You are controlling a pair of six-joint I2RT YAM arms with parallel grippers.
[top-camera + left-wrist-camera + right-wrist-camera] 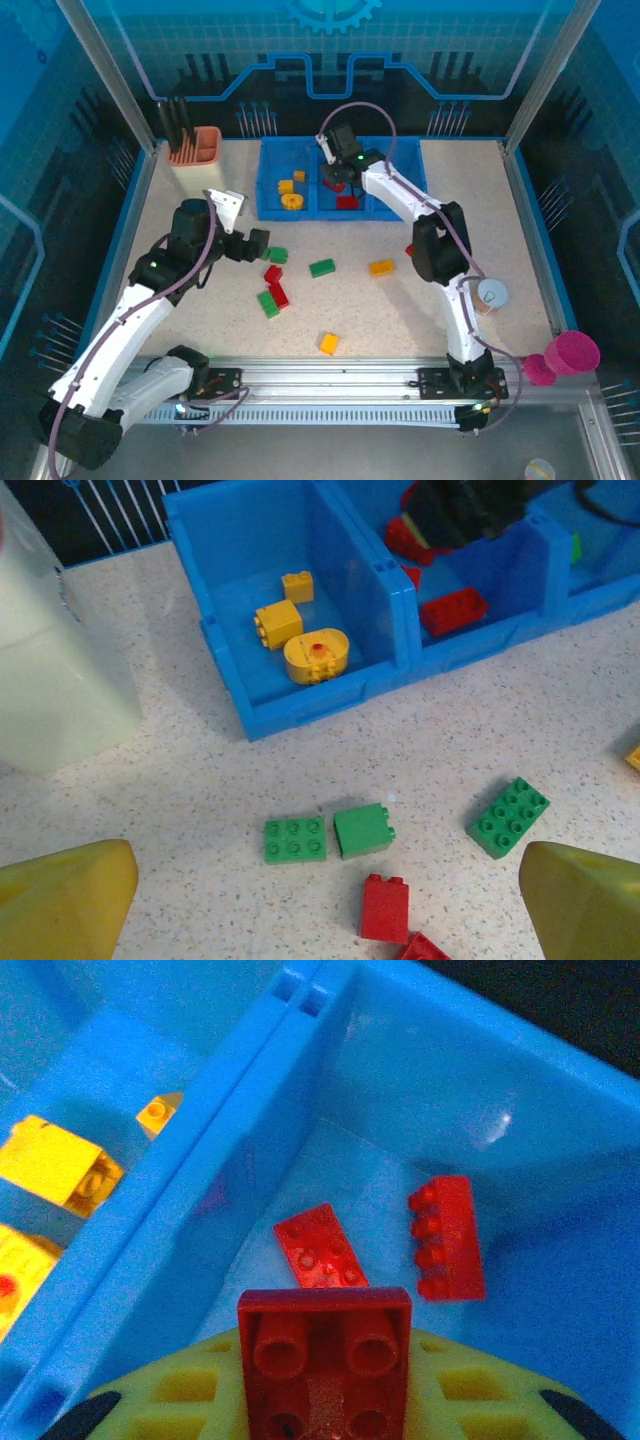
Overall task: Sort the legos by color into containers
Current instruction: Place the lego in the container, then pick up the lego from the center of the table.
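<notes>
The blue tray (pixel 405 175) stands at the back of the table. Its left compartment (pixel 235 590) holds yellow bricks and a round yellow piece (pixel 315 657). My right gripper (pixel 335 170) hangs over the middle compartment (pixel 560 1160), shut on a red brick (pixel 325 1355) with its studs showing. Two red bricks (pixel 320 1248) (pixel 446 1238) lie on that compartment's floor. My left gripper (pixel 325 925) is open and high over the table, its yellow fingers (pixel 65 900) wide apart. Ahead of it lie a flat green brick (pixel 294 840), a green block (pixel 363 829) and a red brick (pixel 385 908).
More bricks lie loose on the table: green (pixel 321 267), orange (pixel 381 266), orange (pixel 328 343), red (pixel 279 293), green (pixel 268 303). A beige holder with an orange cup (pixel 193 150) stands at the back left. A pink cup (pixel 572 352) sits past the right edge.
</notes>
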